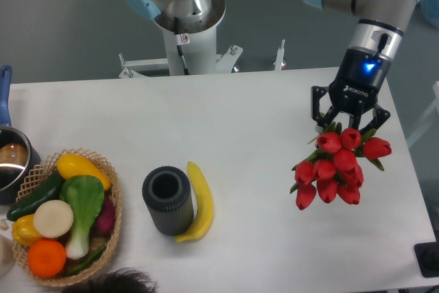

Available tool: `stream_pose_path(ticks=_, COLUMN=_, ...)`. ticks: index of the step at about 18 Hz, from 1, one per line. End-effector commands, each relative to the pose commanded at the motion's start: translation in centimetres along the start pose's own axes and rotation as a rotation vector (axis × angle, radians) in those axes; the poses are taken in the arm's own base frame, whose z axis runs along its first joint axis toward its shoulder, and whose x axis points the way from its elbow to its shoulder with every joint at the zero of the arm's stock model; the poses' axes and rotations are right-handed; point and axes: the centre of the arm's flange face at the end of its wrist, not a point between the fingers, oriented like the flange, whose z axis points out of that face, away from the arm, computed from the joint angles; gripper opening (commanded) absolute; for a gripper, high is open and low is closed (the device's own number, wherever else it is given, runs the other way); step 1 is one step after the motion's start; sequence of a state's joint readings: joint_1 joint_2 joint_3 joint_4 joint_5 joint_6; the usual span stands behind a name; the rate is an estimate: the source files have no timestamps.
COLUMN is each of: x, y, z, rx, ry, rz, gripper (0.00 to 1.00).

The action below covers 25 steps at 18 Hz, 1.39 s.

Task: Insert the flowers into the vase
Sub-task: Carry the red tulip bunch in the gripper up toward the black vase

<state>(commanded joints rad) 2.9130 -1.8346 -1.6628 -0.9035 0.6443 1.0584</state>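
I note the basket (115,200) at lower left holds vegetables; the vase (167,200), lower centre on the table (240,128), stands empty. My tool (347,123) grips the flowers (337,167), red buds closed, at right.

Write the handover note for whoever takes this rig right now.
Gripper: shut on the flowers, held over the table's right side, buds toward the camera.
Vase: upright at front centre, mouth empty, a banana lying along its right side. Basket of vegetables at far left.
Done: bunch picked up.
Left: carry it left to the vase, turn the stems down, insert, release.
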Motion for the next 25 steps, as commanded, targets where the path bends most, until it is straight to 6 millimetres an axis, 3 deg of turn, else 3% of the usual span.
stream_pose_path(ticks=1, x=0.1, y=0.0, z=0.4, rx=-0.002, ry=0.005, rz=0.007, gripper=0.46)
stream_pose_path(ticks=2, x=-0.3, y=-1.3, z=0.1, rx=0.006, ry=-0.003, rz=0.015, gripper=0.46)
stream_pose_path(ticks=9, x=-0.4, y=-1.0, z=0.4, rx=0.001, ry=-0.003, rz=0.023, gripper=0.46)
stream_pose_path(ticks=12, x=1.8, y=-3.1, z=2.3, rx=0.038, ry=0.055, rz=0.066, gripper=0.46)
stream_pose_path(ticks=15, x=3.1, y=-3.9, z=3.1, rx=0.081, ry=0.101, rz=0.070, gripper=0.46)
stream_pose_path(ticks=18, x=4.9, y=-5.9, z=3.9, rx=0.167, ry=0.175, rz=0.091, gripper=0.46)
stream_pose_path(ticks=25, x=9.4, y=-6.8, z=5.3, rx=0.285, ry=0.306, rz=0.100, gripper=0.46)
